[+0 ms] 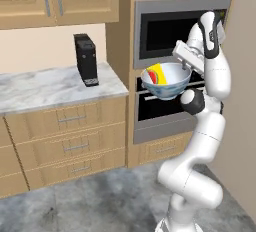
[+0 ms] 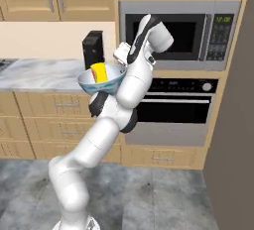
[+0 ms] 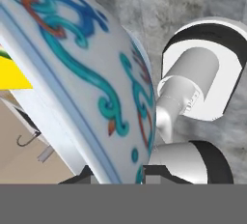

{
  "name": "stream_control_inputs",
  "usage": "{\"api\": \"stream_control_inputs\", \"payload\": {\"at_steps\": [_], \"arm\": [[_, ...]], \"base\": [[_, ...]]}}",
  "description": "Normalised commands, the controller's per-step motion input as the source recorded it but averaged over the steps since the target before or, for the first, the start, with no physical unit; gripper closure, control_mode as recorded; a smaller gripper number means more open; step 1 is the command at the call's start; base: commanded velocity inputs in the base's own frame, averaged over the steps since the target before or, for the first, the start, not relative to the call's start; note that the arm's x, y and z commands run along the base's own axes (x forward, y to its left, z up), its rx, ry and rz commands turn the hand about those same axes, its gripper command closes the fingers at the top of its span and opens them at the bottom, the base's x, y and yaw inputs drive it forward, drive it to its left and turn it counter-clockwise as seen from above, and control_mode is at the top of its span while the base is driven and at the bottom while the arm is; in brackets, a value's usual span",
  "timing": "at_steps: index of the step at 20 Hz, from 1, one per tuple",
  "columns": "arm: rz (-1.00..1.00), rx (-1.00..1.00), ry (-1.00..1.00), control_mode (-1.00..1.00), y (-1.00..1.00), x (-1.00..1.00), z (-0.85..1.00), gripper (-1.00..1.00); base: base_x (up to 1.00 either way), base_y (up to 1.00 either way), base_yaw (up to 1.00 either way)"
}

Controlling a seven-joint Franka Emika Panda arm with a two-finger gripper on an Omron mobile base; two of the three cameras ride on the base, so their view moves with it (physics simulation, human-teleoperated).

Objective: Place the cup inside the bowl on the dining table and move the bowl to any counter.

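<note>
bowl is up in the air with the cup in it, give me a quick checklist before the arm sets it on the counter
1. Cup inside the bowl: ok, it leans against the inner wall.
2. Claw gripping the bowl's rim: ok, the bowl hangs from it in mid-air.
3. Bowl level: ok, its rim is close to level in both base views.
4. Bowl over the counter: not ok, it is in front of the oven, past the counter's end.
5. Landing spot: ok, bare marble lies left of the coffee machine.
6. Firmness of grip: cannot tell.
</note>
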Motion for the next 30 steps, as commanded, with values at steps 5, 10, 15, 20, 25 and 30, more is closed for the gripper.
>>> {"api": "stream_control_inputs", "payload": {"at_steps": [5, 10, 15, 20, 25, 30], "arm": [[0.0, 0.0, 0.0, 1.0, 0.0, 0.0, 0.0, 1.0], [0.0, 0.0, 0.0, 1.0, 0.0, 0.0, 0.0, 1.0], [0.0, 0.0, 0.0, 1.0, 0.0, 0.0, 0.0, 1.0], [0.0, 0.0, 0.0, 1.0, 0.0, 0.0, 0.0, 1.0], [0.0, 0.0, 0.0, 1.0, 0.0, 0.0, 0.0, 1.0], [0.0, 0.0, 0.0, 1.0, 0.0, 0.0, 0.0, 1.0]], "base": [[0.03, 0.61, -0.13], [0.0, 0.65, -0.12], [0.03, 0.68, -0.13], [0.12, 0.77, -0.1], [0.37, 0.82, -0.01], [0.46, 0.64, 0.0]]}}
